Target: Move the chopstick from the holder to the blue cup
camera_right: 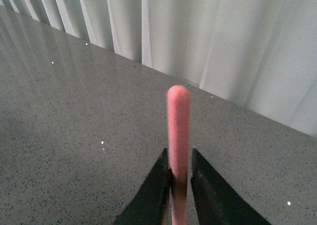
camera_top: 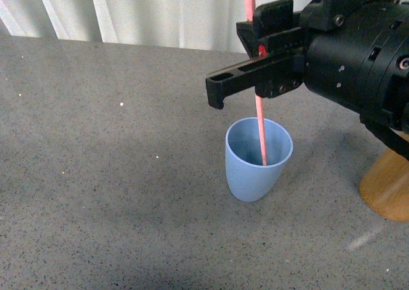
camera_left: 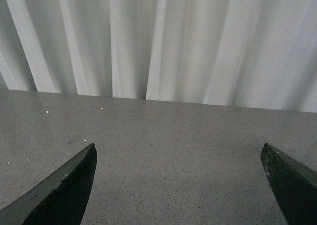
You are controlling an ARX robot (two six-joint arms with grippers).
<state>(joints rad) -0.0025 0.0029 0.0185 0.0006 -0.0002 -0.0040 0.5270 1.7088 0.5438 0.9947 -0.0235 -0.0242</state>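
Note:
In the front view the light blue cup (camera_top: 257, 159) stands on the grey table, right of the middle. My right gripper (camera_top: 261, 50) is shut on the pinkish-red chopstick (camera_top: 261, 130) just above the cup. The stick hangs nearly upright and its lower end is inside the cup. Its upper end runs out of the top of the picture. In the right wrist view the chopstick (camera_right: 178, 131) is clamped between the two dark fingers of the right gripper (camera_right: 179, 178). The orange-brown holder (camera_top: 388, 186) stands at the right edge, partly hidden by my right arm. My left gripper (camera_left: 178, 158) is open and empty over bare table.
A white pleated curtain (camera_top: 147, 12) hangs behind the table's far edge. The speckled grey tabletop (camera_top: 108, 175) spreads to the left of the cup and in front of it.

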